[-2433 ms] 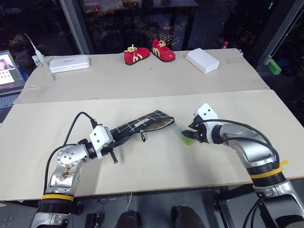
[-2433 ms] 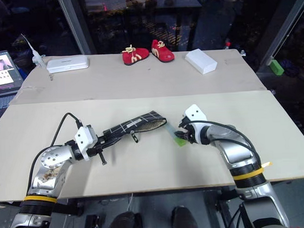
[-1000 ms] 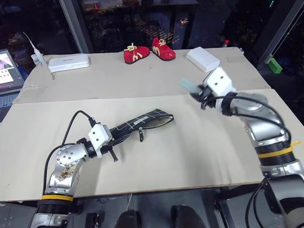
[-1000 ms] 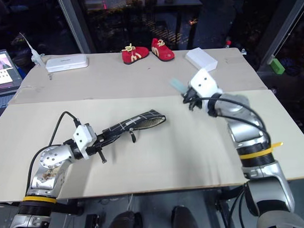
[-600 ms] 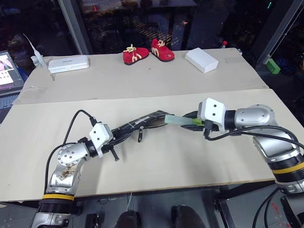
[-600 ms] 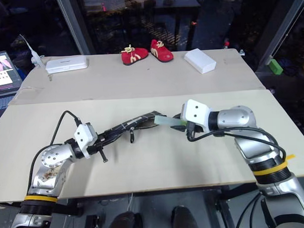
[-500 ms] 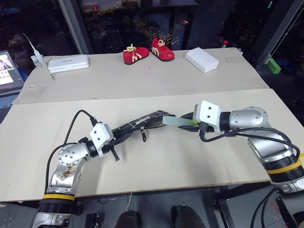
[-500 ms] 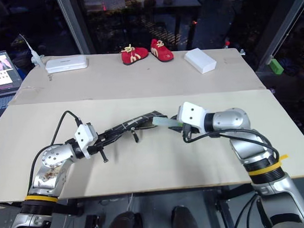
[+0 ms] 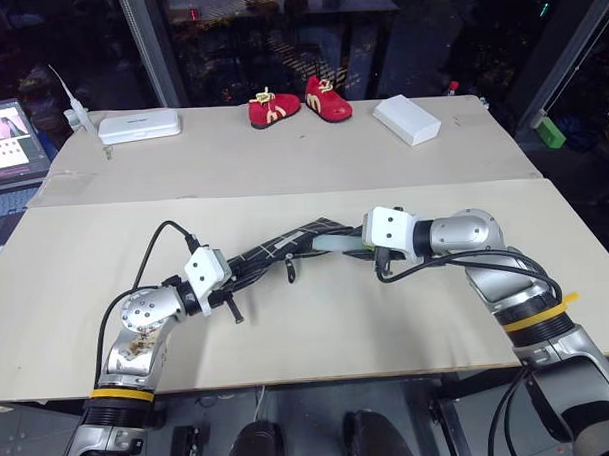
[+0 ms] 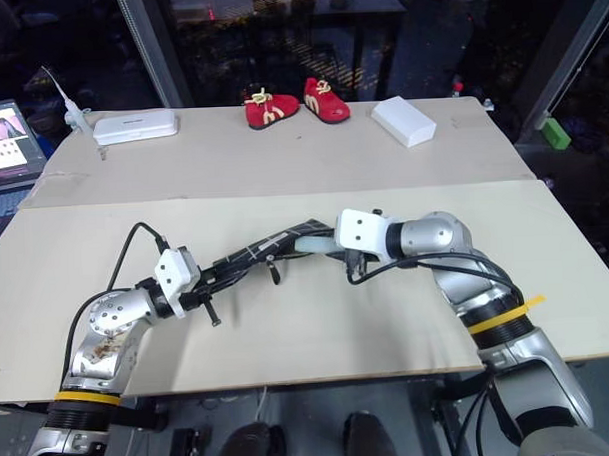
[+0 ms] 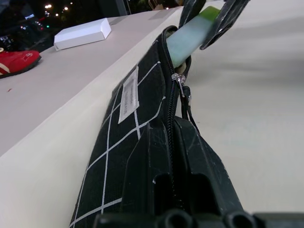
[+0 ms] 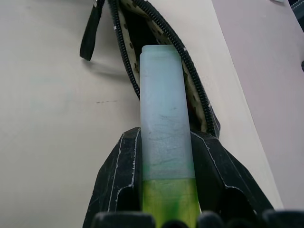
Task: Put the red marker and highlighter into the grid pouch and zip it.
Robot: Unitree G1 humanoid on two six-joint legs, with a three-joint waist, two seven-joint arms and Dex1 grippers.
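The right gripper, clamped on the highlighter, has been brought over to the grid pouch, the pale tip now entering its open mouth. The pouch's far end is held shut-fingered by the left gripper. Insertion appears begun; zipping remains.

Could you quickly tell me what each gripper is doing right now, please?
Left gripper: shut on the grid pouch.
Right gripper: shut on the highlighter, at the pouch's mouth.

Grid pouch lies mid-table — left gripper at its left end, highlighter entering its open right end, right gripper behind it.
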